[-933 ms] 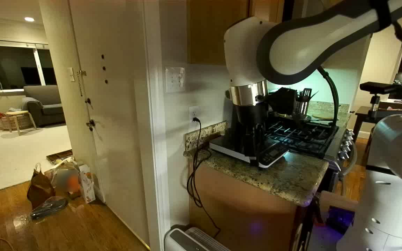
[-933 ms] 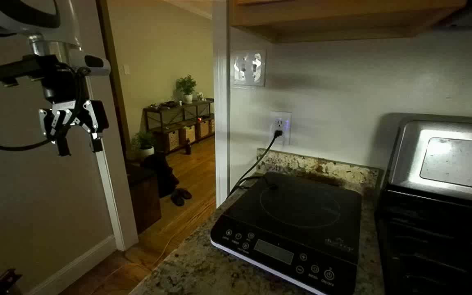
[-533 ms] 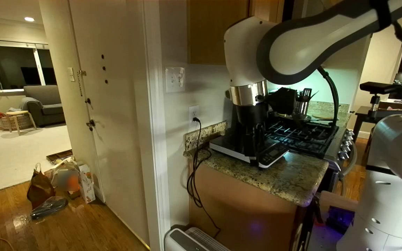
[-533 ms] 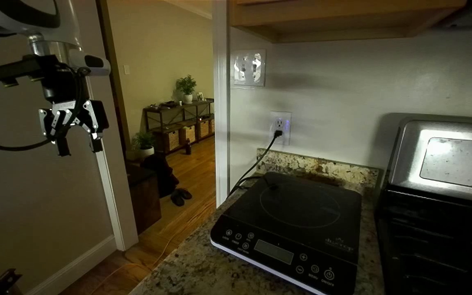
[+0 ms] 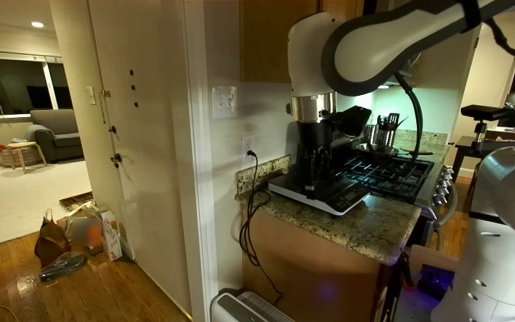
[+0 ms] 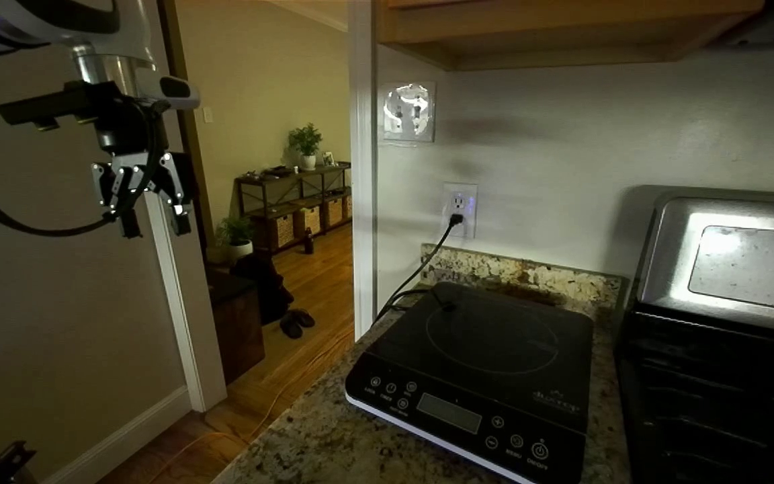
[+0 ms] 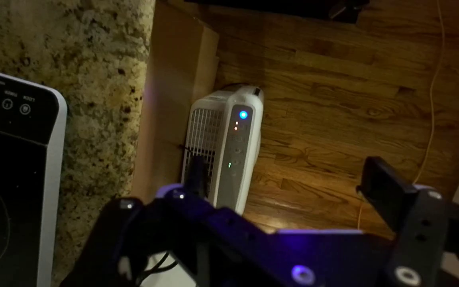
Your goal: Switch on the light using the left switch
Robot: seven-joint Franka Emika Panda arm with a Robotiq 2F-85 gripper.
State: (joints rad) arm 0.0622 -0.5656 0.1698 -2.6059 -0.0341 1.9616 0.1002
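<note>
At upper left of an exterior view, my claw (image 6: 156, 228) hangs downward, spread and empty, best narrowed and levelled before I nudge the left switch (image 6: 398, 113), upper centre.

In an exterior view, the fingers (image 6: 181, 225) are hanging parted at nine o'clock, free air lying between them. The switch plate (image 6: 408, 111) is sitting toward twelve o'clock, its face showing unblocked in both exterior views. The wooden cabinet (image 6: 562, 40) is jutting out between its one and two o'clock, crowding the room overhead. The corded plug (image 6: 456, 219) is sticking out at five o'clock from the plate. In the wrist view, the cooker (image 7: 10, 175) is standing on the surface (image 7: 98, 99) at nine o'clock, while room is dropping to the floor (image 7: 333, 99) at two.
</note>
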